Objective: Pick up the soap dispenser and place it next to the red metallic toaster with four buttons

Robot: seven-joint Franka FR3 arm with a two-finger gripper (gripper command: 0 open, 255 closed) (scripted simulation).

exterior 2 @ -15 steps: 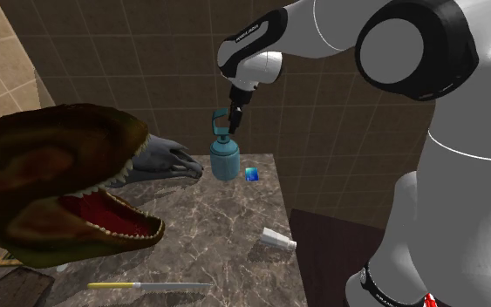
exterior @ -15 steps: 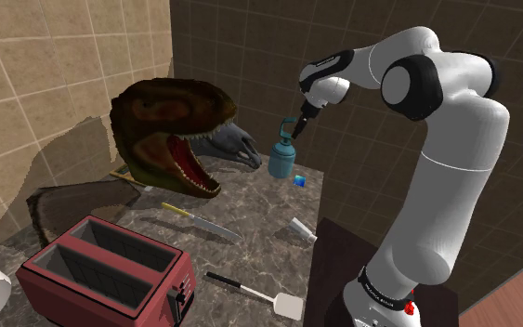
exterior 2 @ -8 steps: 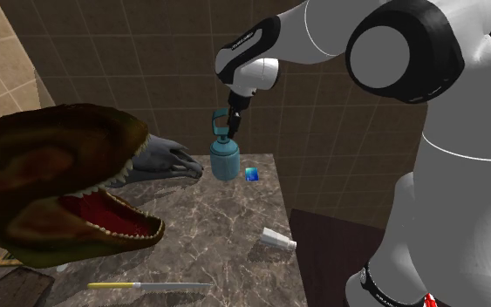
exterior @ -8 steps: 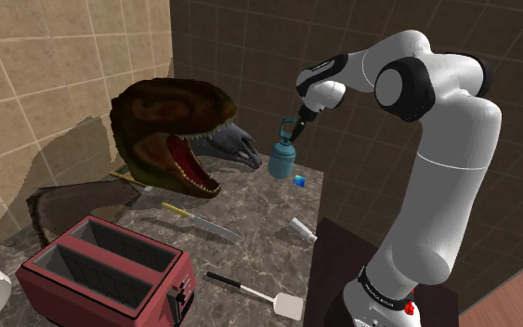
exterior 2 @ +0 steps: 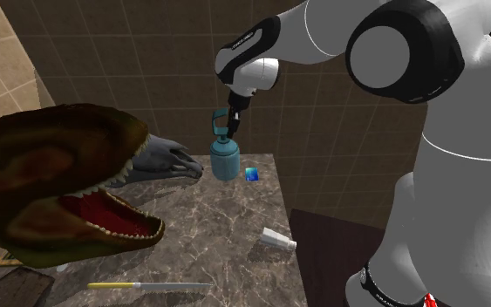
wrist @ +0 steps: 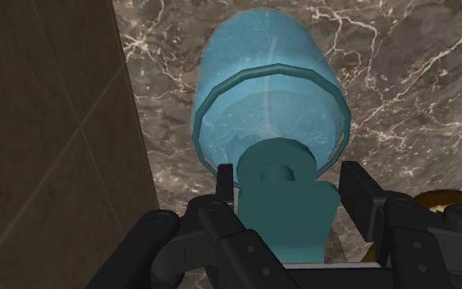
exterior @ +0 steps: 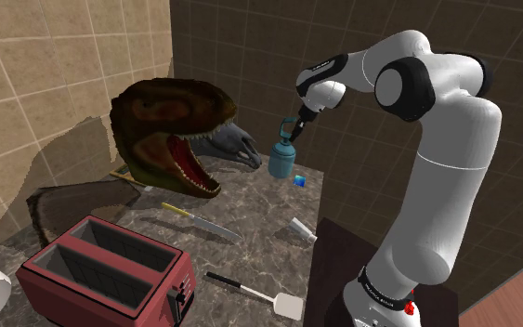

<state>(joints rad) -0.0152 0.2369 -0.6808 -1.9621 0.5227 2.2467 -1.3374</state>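
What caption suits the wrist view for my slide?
The black two-finger hand clasps the pump of a translucent teal soap dispenser standing on a dark marble counter.

Dark marble counter point(exterior: 250, 253) bears red toaster point(exterior: 101, 269), knife point(exterior: 201, 220), spatula point(exterior: 254, 291) (dinosaur head point(exterior: 171, 130) too).

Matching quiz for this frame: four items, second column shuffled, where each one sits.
Items
1. dispenser
2. toaster
3. knife
4. spatula

Places
A. lying between toaster and stand
B. upright at the counter's far end, gripper shut on its pump
C. counter's near end, at the shoulder view's lower left
D. lying by the dinosaur head, below its open mouth

Pairs: 1-B, 2-C, 3-D, 4-A
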